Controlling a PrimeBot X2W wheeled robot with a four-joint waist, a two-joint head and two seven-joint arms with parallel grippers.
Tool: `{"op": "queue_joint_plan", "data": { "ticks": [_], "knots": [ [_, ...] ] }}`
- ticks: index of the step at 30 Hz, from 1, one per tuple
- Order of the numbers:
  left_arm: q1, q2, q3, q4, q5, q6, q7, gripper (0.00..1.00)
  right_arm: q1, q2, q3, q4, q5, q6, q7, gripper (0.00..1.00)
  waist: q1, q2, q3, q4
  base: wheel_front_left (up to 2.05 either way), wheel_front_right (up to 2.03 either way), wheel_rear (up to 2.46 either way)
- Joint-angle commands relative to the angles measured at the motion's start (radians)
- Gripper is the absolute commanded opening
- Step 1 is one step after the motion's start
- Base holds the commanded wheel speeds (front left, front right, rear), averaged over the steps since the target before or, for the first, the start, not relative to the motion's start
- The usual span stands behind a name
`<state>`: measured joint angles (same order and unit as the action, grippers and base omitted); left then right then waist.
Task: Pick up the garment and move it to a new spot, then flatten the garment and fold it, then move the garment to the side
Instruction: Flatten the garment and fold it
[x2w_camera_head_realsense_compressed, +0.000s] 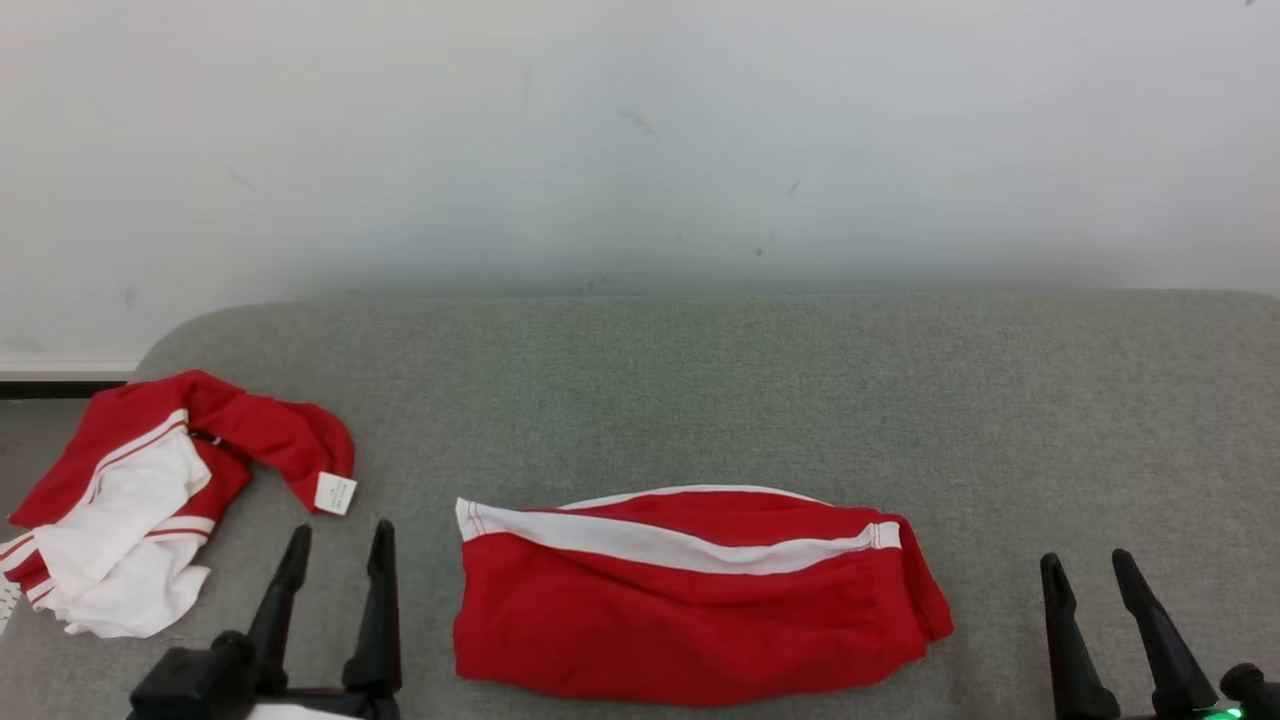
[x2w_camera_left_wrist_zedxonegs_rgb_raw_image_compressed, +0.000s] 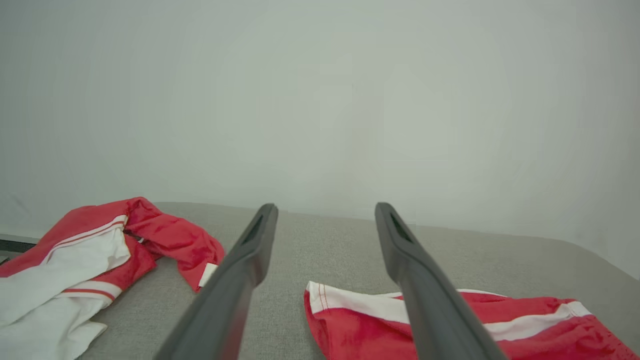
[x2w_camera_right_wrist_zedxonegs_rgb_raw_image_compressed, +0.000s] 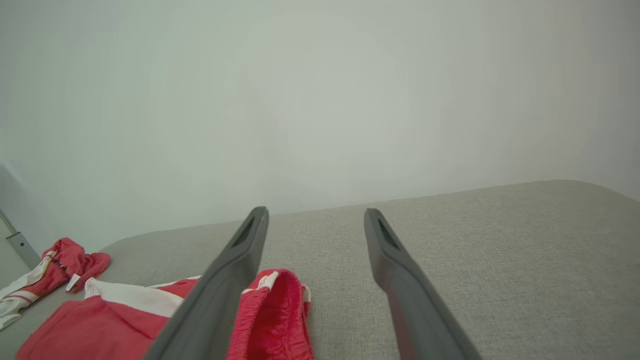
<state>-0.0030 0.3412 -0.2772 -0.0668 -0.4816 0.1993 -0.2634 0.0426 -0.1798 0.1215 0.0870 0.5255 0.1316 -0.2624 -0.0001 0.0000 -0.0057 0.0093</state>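
At the near edge, the left tool (x2w_camera_head_realsense_compressed: 340, 528) and the right tool (x2w_camera_head_realsense_compressed: 1086, 557) stand wide and empty. Between them the folded red garment (x2w_camera_head_realsense_compressed: 690, 610) lies on the worktop (x2w_camera_head_realsense_compressed: 700, 400). To move it aside, I would pinch all layers at both ends and keep it low, away from the crumpled garment (x2w_camera_head_realsense_compressed: 150, 490) farther left.

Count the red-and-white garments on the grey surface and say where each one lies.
2. The folded garment lies front and centre on the grey surface. The crumpled garment sits at its left end. None seems hidden, though the surface runs past the frame.
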Motion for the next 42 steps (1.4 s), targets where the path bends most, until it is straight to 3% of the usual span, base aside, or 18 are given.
{"op": "queue_joint_plan", "data": {
  "ticks": [1,5,10,16,26,34,42],
  "knots": [
    [0.033,-0.035,0.027,0.001,0.036,-0.026,-0.001,1.0,0.014,0.016,-0.007,-0.007,-0.047,-0.002,-0.003,1.0,0.0001,0.0,-0.002,0.004,0.0,0.0,0.0],
    [0.071,-0.134,0.112,0.051,0.103,-0.112,-0.001,1.0,0.007,0.065,-0.023,0.012,-0.137,-0.002,-0.003,1.0,0.0001,0.0,-0.008,0.006,0.0,0.0,0.0],
    [0.077,-0.213,0.197,0.117,0.174,-0.224,-0.001,1.0,-0.036,0.083,0.01,0.099,-0.17,-0.002,-0.003,1.0,0.0001,0.0,-0.009,-0.001,0.0,0.0,0.0],
    [0.044,-0.263,0.254,0.152,0.226,-0.293,-0.001,1.0,-0.124,0.058,0.068,0.227,-0.168,-0.002,0.014,1.0,0.0001,0.0,0.0,0.022,0.0,0.0,0.0],
    [0.015,-0.288,0.25,0.182,0.228,-0.325,-0.001,1.0,-0.283,0.037,0.135,0.396,-0.162,-0.002,0.162,1.0,0.0001,0.0,0.026,0.078,0.0,0.0,0.0],
    [0.004,-0.289,0.242,0.199,0.2,-0.33,-0.001,1.0,-0.314,0.06,0.06,0.508,-0.173,-0.002,0.326,1.0,0.0001,0.0,0.033,0.108,0.0,0.0,0.0],
    [-0.003,-0.289,0.239,0.205,0.194,-0.33,-0.001,1.0,-0.336,0.072,0.047,0.566,-0.088,-0.002,0.461,1.0,0.0001,0.0,0.034,0.122,0.0,0.0,0.0]
  ]
}}
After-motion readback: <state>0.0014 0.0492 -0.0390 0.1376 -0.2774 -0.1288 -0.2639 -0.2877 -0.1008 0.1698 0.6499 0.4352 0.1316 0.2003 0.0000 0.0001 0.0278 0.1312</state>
